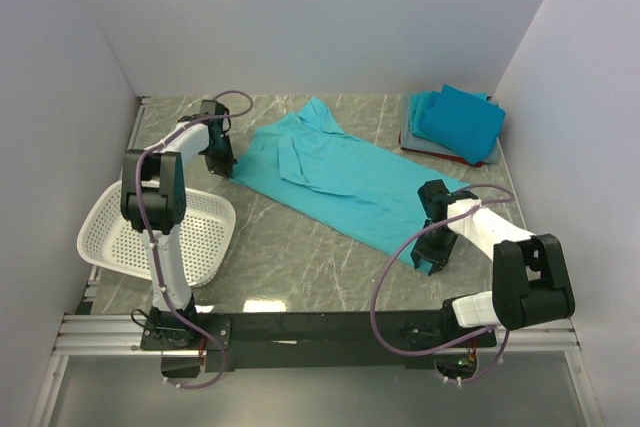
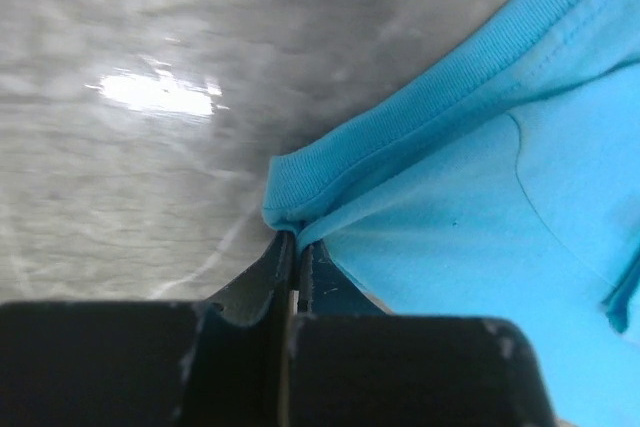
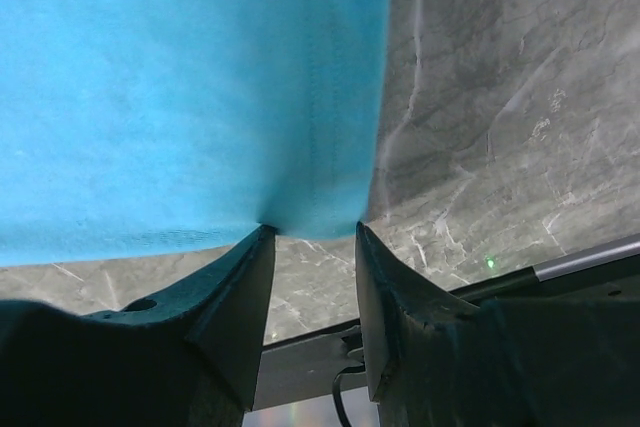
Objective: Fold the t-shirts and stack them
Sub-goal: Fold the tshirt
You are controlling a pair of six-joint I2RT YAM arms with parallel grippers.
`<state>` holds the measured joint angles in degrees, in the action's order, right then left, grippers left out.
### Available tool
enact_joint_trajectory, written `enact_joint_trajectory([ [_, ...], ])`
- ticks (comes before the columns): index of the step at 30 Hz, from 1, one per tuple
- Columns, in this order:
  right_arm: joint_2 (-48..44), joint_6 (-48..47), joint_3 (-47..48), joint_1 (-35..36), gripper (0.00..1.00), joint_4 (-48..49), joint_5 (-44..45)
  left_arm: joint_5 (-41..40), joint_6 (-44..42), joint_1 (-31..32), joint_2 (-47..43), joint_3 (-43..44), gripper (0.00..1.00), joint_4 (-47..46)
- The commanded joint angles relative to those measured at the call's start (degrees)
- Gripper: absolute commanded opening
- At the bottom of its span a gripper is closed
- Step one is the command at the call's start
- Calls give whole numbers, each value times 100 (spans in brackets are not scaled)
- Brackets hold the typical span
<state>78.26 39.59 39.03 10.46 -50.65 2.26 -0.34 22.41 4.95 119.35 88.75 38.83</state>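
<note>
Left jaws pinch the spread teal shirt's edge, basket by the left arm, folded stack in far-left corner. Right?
No. Top view shows the folded stack in the far-right corner. Left jaws do pinch the teal shirt; the basket spot is right.

We see a grey marbled table [image 1: 300, 262]. On it lie a spread-out teal t-shirt [image 1: 340, 172], a stack of folded shirts [image 1: 455, 127] in the far right corner, and a white perforated basket [image 1: 150, 237] at the left edge.

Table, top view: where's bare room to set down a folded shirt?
Best: the table near centre, bordered by the basket, the spread teal shirt and the front rail. A smaller strip lies at the far wall between that shirt and the folded stack. Crowded: near right, around the right gripper.
</note>
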Motion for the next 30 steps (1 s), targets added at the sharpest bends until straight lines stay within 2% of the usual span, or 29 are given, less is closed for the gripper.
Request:
enact_joint_trajectory([
  [1, 93, 110, -18, 70, 45, 73, 213, -413, -185, -178, -131, 169, 0, 2],
  [10, 137, 198, 17, 378, 45, 21, 196, -344, -246, -302, -439, 29, 0, -103],
  [14, -91, 128, 350, 448, 46, -268, -15, -440, -220, -302, -588, 28, 2, 88],
  [17, -346, -92, 806, 448, 48, -619, -7, -555, -80, -302, -754, 186, 18, 300],
  [18, -416, -223, 921, 448, 49, -673, 2, -633, -18, -302, -834, 213, 33, 370],
  [20, -592, -399, 1237, 439, 50, -683, -76, -783, 262, -284, -1105, 204, 48, 354],
  [21, -636, -609, 1326, 439, 51, -648, -190, -888, 368, -241, -1203, 195, 61, 432],
  [24, -680, -995, 1695, 439, 51, -621, -628, -1310, 921, -39, -1519, 406, 71, 1062],
  [25, -646, -1076, 1774, 448, 51, -595, -778, -1328, 1062, 49, -1616, 458, 71, 1126],
  [28, -514, -1427, 2029, 440, 51, -481, -685, -1188, 1423, 637, -2003, 267, 69, 699],
  [30, -408, -1534, 2337, 396, 51, -516, -613, -1048, 1538, 1137, -1864, 265, 69, 548],
])
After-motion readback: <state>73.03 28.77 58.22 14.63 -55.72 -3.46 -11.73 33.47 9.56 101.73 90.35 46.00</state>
